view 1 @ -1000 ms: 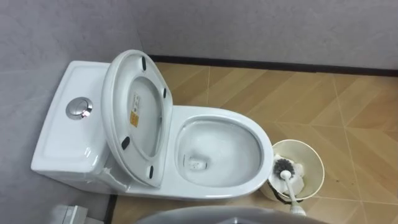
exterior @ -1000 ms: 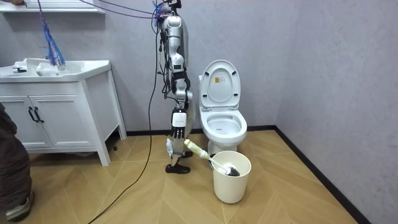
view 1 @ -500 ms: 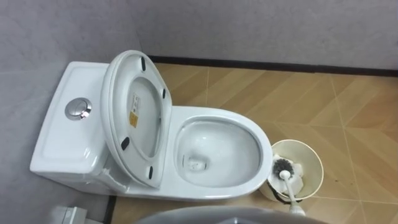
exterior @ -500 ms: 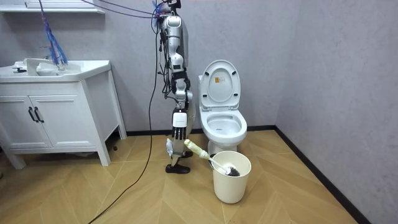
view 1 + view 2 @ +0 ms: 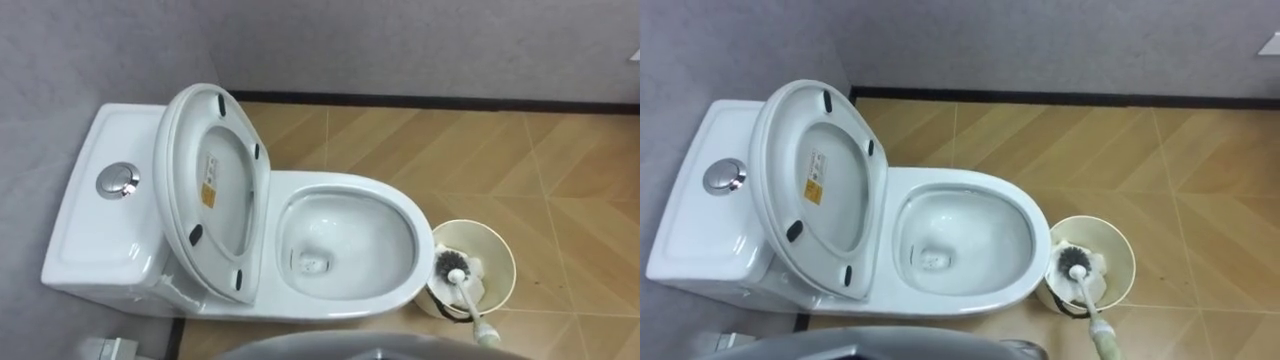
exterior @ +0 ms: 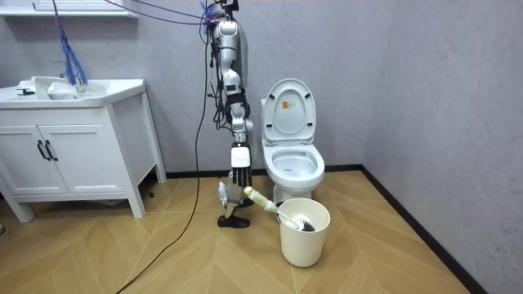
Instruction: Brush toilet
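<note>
Toilet brush (image 5: 465,298) stands head-down in the pail (image 5: 495,245), right of the toilet bowl (image 5: 345,235). Its handle slants near and rightward, ending at my right hand (image 6: 235,184), the nearer one. Whether that hand has hold of it, I cannot tell.

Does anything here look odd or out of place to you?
Nothing spilled or broken. One oddity: the toilet brush sits head-down in a cream bucket beside the toilet, its handle leaning out over the rim.

The brush handle (image 5: 1091,305) runs off the right eye view's bottom edge.
</note>
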You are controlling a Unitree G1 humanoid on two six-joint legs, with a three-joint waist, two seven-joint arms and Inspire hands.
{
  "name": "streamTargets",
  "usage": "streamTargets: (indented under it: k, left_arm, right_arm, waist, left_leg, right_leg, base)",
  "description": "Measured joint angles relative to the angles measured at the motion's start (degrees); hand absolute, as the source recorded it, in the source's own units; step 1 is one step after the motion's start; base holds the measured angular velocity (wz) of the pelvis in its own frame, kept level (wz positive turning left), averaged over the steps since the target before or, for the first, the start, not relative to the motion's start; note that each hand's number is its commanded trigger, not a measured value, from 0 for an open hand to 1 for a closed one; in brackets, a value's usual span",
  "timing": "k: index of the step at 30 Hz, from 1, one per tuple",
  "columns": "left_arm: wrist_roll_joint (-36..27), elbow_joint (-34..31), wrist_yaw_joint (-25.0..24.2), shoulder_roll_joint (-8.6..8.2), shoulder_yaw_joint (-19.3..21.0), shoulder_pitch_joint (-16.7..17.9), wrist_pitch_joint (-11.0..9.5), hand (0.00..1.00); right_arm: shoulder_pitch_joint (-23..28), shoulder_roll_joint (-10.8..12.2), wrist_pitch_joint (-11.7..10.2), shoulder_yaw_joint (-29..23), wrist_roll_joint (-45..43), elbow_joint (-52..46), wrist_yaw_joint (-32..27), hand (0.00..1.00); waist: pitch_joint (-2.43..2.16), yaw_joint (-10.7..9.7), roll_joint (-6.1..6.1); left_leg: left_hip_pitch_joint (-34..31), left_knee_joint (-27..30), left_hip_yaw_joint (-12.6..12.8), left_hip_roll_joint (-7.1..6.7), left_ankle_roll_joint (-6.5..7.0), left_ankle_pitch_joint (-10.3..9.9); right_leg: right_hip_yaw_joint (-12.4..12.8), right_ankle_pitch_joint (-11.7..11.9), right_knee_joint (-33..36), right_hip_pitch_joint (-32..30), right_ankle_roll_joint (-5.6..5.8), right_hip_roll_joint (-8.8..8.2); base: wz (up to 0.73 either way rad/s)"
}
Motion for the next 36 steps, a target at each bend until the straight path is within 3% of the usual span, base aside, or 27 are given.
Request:
streamTargets:
  k: [3, 5, 11, 16, 26, 36]
  left_arm:
    - [-0.5, 0.2, 0.8, 0.10, 0.0, -1.4, -0.9, 0.00]
    - [-0.7, 0.3, 1.9, 0.39, -0.1, -2.3, -2.3, 0.00]
    - [-1.9, 0.7, 4.9, 0.47, -1.9, -3.9, -4.9, 0.00]
    - [-3.0, 0.8, 5.7, 0.58, -2.9, -5.3, -6.3, 0.00]
    - [-10.8, 1.5, 5.8, 1.86, -2.9, -6.1, -7.4, 0.00]
    - [-10.8, 1.5, 5.8, 2.24, -3.1, -6.0, -7.6, 0.00]
  right_arm:
    - [-1.7, 0.0, -0.8, 0.0, 1.2, 0.1, -1.6, 0.00]
    - [-2.8, 0.0, -1.7, 0.0, 2.2, 0.3, -2.7, 0.00]
    - [-4.5, -0.1, -3.3, 0.2, 6.2, 0.8, -4.4, 0.00]
    - [-5.8, -0.1, -3.3, 1.9, 6.5, 1.3, -5.2, 0.00]
    - [-8.1, -0.2, -3.3, 3.5, 6.5, 3.0, -5.9, 0.00]
    - [-8.1, -0.5, -3.7, 5.5, 6.6, 4.2, -5.4, 0.00]
  waist:
    - [-0.20, 0.0, 0.36]
    - [0.16, 0.0, 0.46]
    - [0.12, -0.2, 0.67]
    - [0.04, -0.1, 0.85]
    - [0.27, -0.1, 0.37]
    - [0.26, -0.1, 0.50]
  left_leg:
    - [-2.8, 1.3, -0.2, 0.25, 0.00, 0.0]
    - [-3.9, 1.5, -0.2, 0.48, 0.00, 0.0]
    - [-6.8, 1.6, 0.0, 0.79, -0.12, 0.1]
    - [-10.2, 2.6, -0.3, 0.80, -0.04, 0.4]
    - [-11.3, 2.7, -0.4, 0.79, -0.03, 0.5]
    - [-11.2, 2.6, -0.5, 0.81, -0.03, 0.5]
  right_leg:
    - [-0.5, 0.3, 1.0, -2.4, -0.15, 0.22]
    - [-0.6, 0.4, 1.8, -3.7, -0.26, 0.22]
    - [-0.7, 0.6, 2.7, -6.9, -0.47, 0.30]
    - [-1.3, 0.7, 2.8, -9.7, -0.64, 0.26]
    - [-2.2, 0.8, 2.7, -10.6, -0.63, 0.14]
    - [-2.3, 0.8, 2.6, -10.5, -0.64, 0.18]
  base:
    - [0.03]
    - [0.00]
    - [-0.03]
    - [0.05]
    - [0.01]
    - [0.00]
